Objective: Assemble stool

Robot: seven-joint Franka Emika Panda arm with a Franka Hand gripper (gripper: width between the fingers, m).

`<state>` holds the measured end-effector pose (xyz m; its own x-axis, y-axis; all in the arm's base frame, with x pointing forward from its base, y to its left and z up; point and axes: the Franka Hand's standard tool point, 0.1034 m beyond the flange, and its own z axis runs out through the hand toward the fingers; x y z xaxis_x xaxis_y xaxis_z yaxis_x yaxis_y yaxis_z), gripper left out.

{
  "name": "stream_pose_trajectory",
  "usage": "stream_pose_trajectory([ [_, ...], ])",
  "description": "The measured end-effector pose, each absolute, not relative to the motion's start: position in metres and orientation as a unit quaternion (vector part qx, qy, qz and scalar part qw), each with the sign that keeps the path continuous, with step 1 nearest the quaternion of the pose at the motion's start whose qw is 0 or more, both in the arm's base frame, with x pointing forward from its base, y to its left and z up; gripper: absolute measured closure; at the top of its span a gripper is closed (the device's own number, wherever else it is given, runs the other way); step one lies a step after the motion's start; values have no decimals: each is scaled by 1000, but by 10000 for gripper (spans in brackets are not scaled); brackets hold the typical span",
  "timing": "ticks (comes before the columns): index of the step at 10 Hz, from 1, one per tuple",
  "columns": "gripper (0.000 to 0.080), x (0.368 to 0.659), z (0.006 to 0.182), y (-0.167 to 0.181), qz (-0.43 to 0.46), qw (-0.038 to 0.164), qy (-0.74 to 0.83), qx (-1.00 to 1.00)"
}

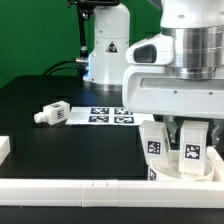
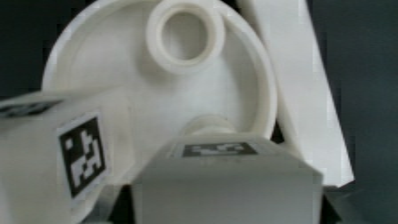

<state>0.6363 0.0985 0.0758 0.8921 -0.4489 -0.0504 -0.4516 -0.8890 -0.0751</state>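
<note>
ok so the gripper [image 1: 190,163] is clamped tight on a tagged stool leg [image 1: 192,150], off to the exterior view's right of the marker board [image 1: 110,113], with a spare leg [image 1: 50,114] lying near the board on its other side

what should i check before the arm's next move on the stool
1. Gripper shut: ok.
2. Leg between the jaws: looks held; firmness cannot tell.
3. Socket in the seat in the wrist view and unblocked: ok.
4. Second leg apart from the held one: cannot tell, it stands close beside.
5. Loose leg lying on the table, away from the gripper: ok.
</note>
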Motion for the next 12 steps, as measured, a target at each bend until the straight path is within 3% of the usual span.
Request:
stream_pose_trajectory([
  [6,465,643,77,114,11,51,640,-767],
  [9,465,642,77,117,17,51,699,-713],
  [11,465,643,72,117,-2,86,809,-582],
  [12,465,641,71,125,0,86,842,-532],
])
